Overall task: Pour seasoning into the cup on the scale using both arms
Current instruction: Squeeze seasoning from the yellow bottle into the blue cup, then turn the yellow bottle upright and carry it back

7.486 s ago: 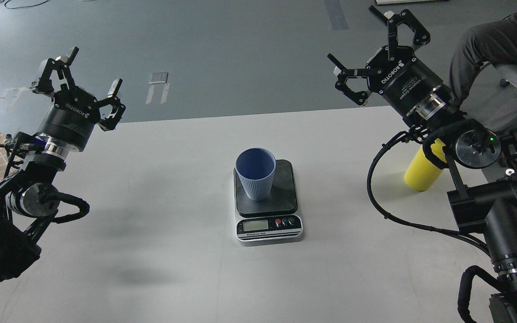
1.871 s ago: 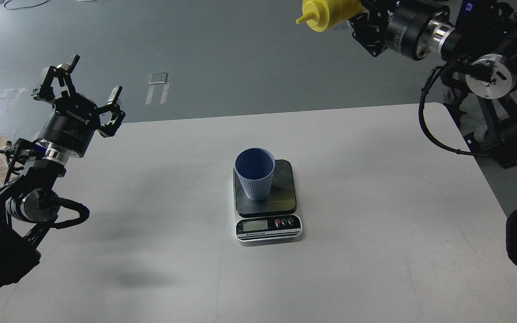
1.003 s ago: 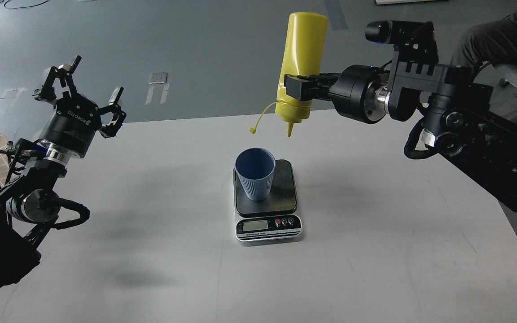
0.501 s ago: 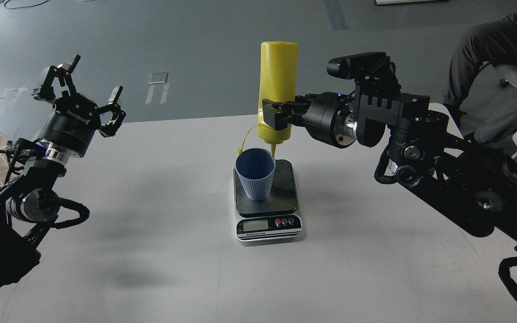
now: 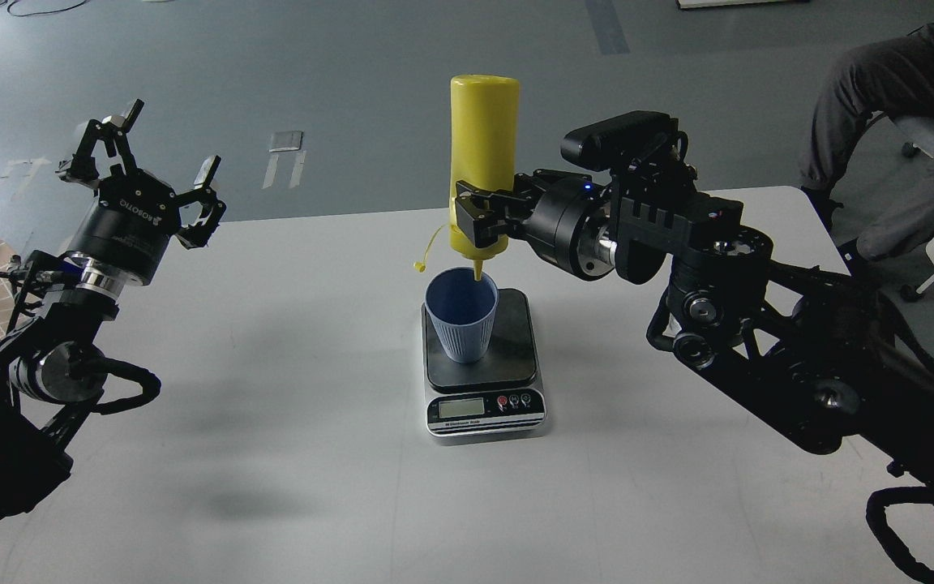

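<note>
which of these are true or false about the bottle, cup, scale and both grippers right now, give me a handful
1. The yellow squeeze bottle is held upside down, nozzle pointing into the blue cup. True.
2. The left gripper holds the bottle. False: the right gripper is clamped on it; the left one is open, empty and off to the side.
3. The cup stands upright on the scale. True.
4. The cup sits over the scale's display. False: it is on the dark platform, toward its back left; the display in front is uncovered.
5. The bottle's cap is closed over the nozzle. False: the cap hangs loose on its strap beside the nozzle.
</note>
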### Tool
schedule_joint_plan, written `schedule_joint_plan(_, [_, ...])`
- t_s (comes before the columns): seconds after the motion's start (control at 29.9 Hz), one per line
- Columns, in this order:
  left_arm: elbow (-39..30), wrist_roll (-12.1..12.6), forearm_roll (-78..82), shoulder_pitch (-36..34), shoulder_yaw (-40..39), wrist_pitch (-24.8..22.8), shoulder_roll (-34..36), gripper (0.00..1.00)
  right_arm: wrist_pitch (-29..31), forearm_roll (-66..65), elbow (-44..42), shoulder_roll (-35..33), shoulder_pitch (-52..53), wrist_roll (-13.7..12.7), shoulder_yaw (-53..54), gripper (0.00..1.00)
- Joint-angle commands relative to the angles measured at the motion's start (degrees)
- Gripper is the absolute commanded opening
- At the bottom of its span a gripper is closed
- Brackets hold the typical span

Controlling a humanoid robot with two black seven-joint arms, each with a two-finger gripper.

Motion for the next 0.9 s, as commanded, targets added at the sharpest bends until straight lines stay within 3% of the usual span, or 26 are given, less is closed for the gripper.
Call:
schedule_joint_plan(0.0, [0.00, 0.00, 0.00, 0.00, 0.00, 0.00, 0.17, 0.98, -0.24, -0.07, -0.40, 0.15, -0.03, 0.11, -0.06, 0.00])
schedule_joint_plan(0.67, [0.09, 0.00, 0.00, 0.00, -0.08, -0.09, 0.17, 0.98, -2.26, -0.24, -1.63, 1.29, -0.56, 0.20, 0.11, 0.00])
schedule_joint_plan(0.87, [0.09, 0.00, 0.00, 0.00, -0.08, -0.09, 0.26, 0.98, -9.11, 3.43, -1.90, 2.95, -1.17, 0.03, 5.72, 0.00])
